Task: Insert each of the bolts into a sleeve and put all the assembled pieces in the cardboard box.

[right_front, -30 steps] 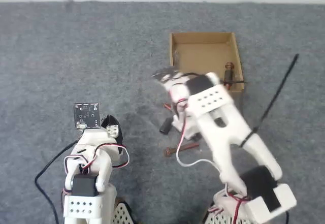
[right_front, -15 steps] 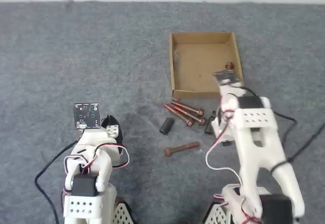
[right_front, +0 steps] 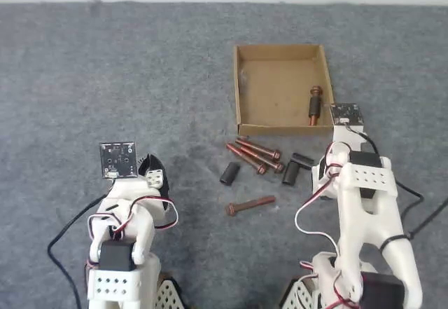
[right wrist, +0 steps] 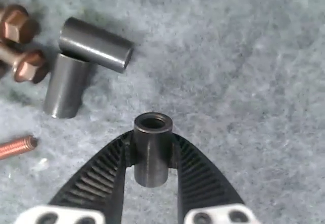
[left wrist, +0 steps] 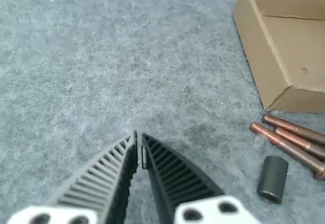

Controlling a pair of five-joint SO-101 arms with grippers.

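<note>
My right gripper (right wrist: 151, 155) is shut on a dark sleeve (right wrist: 151, 145), held upright just above the carpet. Two more sleeves (right wrist: 94, 43) (right wrist: 63, 84) lie touching each other beside it, next to two bolt heads (right wrist: 28, 64). From above, my right gripper (right_front: 322, 172) sits right of that sleeve pair (right_front: 292, 169). Three copper bolts (right_front: 252, 155) lie in front of the cardboard box (right_front: 241, 92); a single bolt (right_front: 250, 205) and a lone sleeve (right_front: 229, 174) lie nearer. One assembled bolt (right_front: 314, 106) rests in the box. My left gripper (left wrist: 138, 138) is shut and holds nothing, left of the parts.
Grey carpet covers the table. The box (left wrist: 264, 51) stands beyond the bolts (left wrist: 289, 137) and the lone sleeve (left wrist: 272, 178) in the left wrist view. Cables trail from both arm bases at the near edge. Open carpet stretches to the left and far side.
The right arm swung from over the bolts in front of the box to the right, uncovering the bolts and sleeves. The left arm stayed put.
</note>
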